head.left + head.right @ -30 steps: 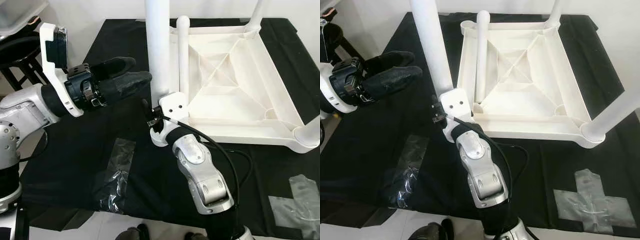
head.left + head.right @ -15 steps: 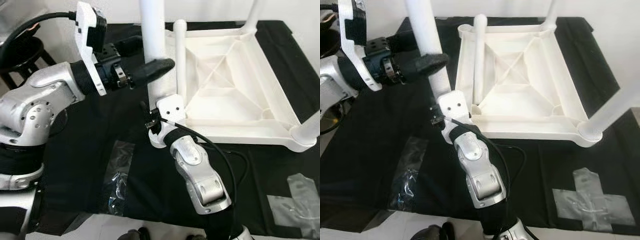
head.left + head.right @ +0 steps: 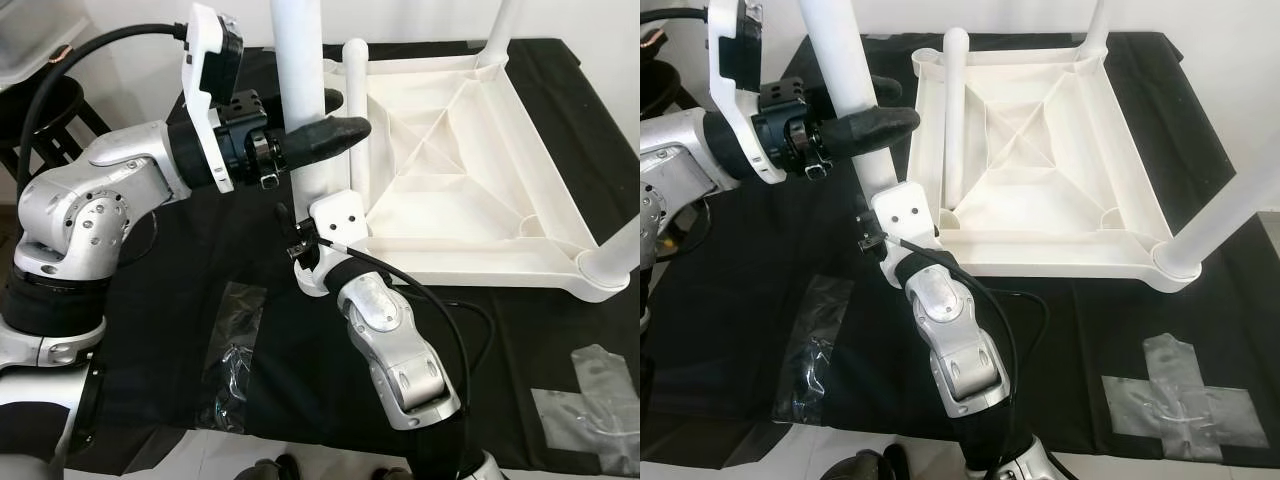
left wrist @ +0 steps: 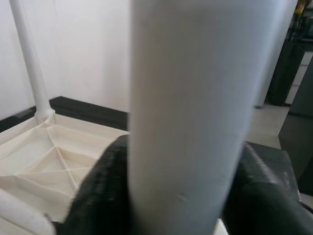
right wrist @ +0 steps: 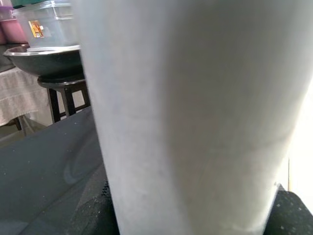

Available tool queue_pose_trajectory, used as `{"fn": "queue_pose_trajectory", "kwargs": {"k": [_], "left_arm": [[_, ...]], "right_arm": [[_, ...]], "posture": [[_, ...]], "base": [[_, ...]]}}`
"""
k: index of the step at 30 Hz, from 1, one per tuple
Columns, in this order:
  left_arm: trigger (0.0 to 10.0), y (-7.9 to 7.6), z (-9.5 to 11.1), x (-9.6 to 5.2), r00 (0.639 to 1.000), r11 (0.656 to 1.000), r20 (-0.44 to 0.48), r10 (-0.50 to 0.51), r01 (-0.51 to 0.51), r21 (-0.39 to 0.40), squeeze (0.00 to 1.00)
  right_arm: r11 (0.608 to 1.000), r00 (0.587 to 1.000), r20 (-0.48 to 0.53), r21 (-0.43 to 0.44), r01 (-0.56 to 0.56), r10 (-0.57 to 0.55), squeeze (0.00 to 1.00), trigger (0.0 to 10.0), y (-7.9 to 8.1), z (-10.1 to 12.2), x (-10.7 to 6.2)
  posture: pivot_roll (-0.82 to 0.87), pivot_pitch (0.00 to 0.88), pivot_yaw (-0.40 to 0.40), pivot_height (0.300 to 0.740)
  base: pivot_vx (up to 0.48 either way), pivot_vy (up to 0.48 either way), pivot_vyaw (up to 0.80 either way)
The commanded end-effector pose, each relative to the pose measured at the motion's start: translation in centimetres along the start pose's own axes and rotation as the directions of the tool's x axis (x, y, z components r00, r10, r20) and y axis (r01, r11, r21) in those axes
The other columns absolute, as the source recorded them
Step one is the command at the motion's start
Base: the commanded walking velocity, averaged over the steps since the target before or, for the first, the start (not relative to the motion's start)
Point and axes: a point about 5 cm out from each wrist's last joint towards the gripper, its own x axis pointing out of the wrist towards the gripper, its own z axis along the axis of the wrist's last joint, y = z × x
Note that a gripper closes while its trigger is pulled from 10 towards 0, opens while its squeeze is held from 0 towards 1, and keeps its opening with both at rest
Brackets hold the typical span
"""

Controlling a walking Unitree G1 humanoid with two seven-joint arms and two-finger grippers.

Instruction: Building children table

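Note:
A white children's table (image 3: 480,268) lies upside down on a black cloth. Two legs stand in its right-hand corners, one far (image 3: 500,28) and one near (image 3: 615,250). Another leg (image 3: 355,110) stretches along its left side. At the near left corner a fourth white leg (image 3: 300,50) stands upright. My right gripper (image 5: 190,215) is shut on its lower part, behind the white wrist mount (image 3: 335,215). My left gripper (image 3: 338,115) reaches in from the left higher up. One of its black fingers (image 3: 330,132) passes in front of the leg, the other behind, both pressed against it.
Clear tape patches stick to the black cloth at the near left (image 3: 235,350) and near right (image 3: 1185,400). A dark stool (image 3: 45,110) stands off the left edge. The cloth's front edge (image 3: 200,440) runs close to my body.
My left gripper has swung right from beside the upright leg to it, and its fingers now clasp the leg. The right gripper still holds the leg's lower part.

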Motion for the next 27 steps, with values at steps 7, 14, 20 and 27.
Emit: {"fn": "queue_pose_trajectory", "kwargs": {"k": [7,14,20,27], "left_arm": [[0.0,-1.1,-0.3,0.2,0.993,0.994,-0.05,-0.109,0.109,-0.004,0.0],[0.0,-1.0,-0.3,-0.1,0.993,0.994,-0.058,-0.105,0.105,0.001,0.0],[0.0,-1.1,-0.2,-0.1,0.992,0.994,-0.061,-0.108,0.109,0.004,0.0],[0.0,-1.5,0.1,0.1,0.99,0.992,-0.065,-0.123,0.124,0.001,0.0]], "right_arm": [[0.994,0.977,-0.208,0.103,-0.027,0.048,0.0,10.0,1.6,-4.0,0.1],[0.98,0.98,-0.041,0.058,-0.193,0.195,1.0,10.0,-0.3,-1.0,1.5],[0.931,0.93,0.044,-0.03,-0.364,0.365,1.0,10.0,-3.0,1.4,2.6],[0.755,0.771,-0.036,-0.18,-0.631,0.636,0.94,10.0,-6.1,3.5,3.0]], "posture": [[-0.03,0.203,0.072,0.74],[-0.01,0.187,0.083,0.74],[-0.01,0.184,0.083,0.74],[-0.01,0.185,0.091,0.74]], "base": [[0.0,0.0,0.0],[0.0,0.0,0.0],[0.0,0.0,0.0],[0.0,0.0,0.0]]}}
